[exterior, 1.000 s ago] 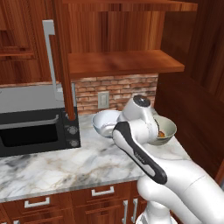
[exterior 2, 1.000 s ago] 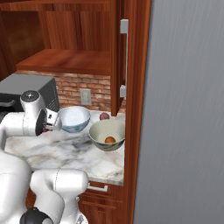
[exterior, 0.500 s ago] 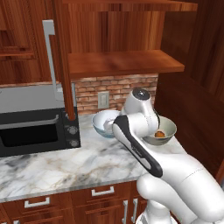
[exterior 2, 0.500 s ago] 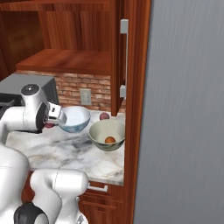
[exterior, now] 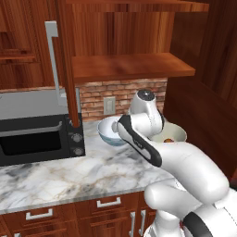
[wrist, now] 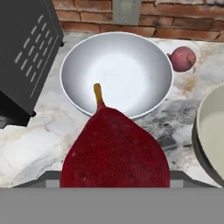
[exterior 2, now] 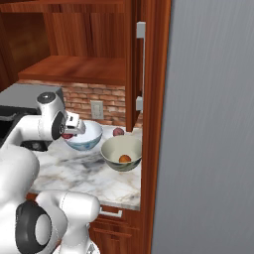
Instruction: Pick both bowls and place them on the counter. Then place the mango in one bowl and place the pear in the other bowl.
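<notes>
The gripper (exterior 2: 74,130) holds the dark red pear (wrist: 114,151) in wide-set jaws, just at the 7 o'clock rim of the white bowl (wrist: 116,72) on the counter (exterior 2: 84,171). At the white bowl's 4 o'clock stands the grey-green bowl (exterior 2: 121,152) with the mango (exterior 2: 125,158) inside. A red onion (wrist: 183,58) lies at the white bowl's 2 o'clock. The microwave (exterior: 39,134) stands at its 9 o'clock.

A home kitchen is showing here. Left of the gripper (exterior 2: 74,130) a black microwave (exterior: 39,139) is sitting on the marble counter (exterior: 69,173), with a brick backsplash (exterior: 120,97) and wooden cabinets (exterior: 125,32) standing beyond.
</notes>
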